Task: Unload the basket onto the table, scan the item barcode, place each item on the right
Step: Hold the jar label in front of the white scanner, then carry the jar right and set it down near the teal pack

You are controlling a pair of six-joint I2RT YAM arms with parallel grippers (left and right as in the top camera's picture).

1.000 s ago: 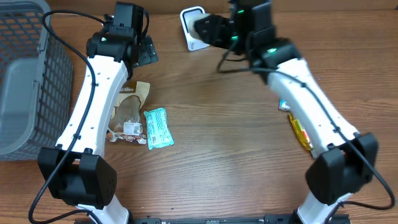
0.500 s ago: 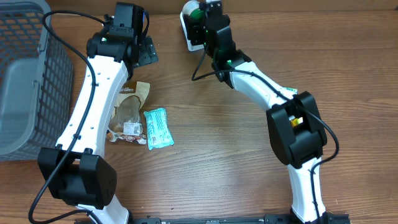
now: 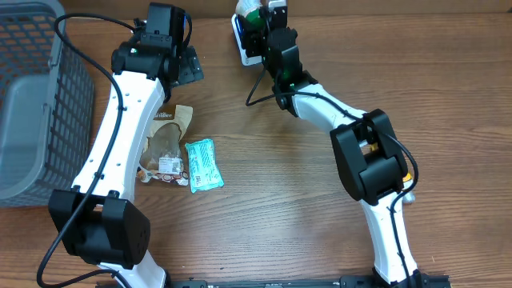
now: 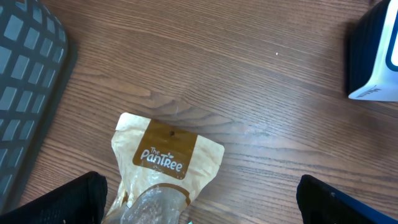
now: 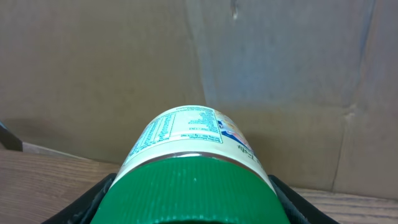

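Observation:
A jar with a green ribbed lid (image 5: 193,190) and a white printed label (image 5: 189,130) fills the right wrist view, lid toward the camera. My right gripper (image 5: 193,208) is shut on it, black fingers (image 5: 93,199) hugging both sides. Overhead, that gripper (image 3: 260,22) holds the jar (image 3: 249,11) at the table's far edge, right over the white scanner (image 3: 242,46), which it partly hides. My left gripper (image 3: 189,70) is open and empty above the table, left of the scanner (image 4: 375,59).
A tan PanTree pouch (image 4: 166,160) lies below the left gripper, beside a teal packet (image 3: 203,164). A grey mesh basket (image 3: 28,88) stands at the left edge. A brown cardboard wall (image 5: 112,68) rises behind the table.
The right arm has swung left and back, carrying the jar farther back over the scanner. The left arm has not moved.

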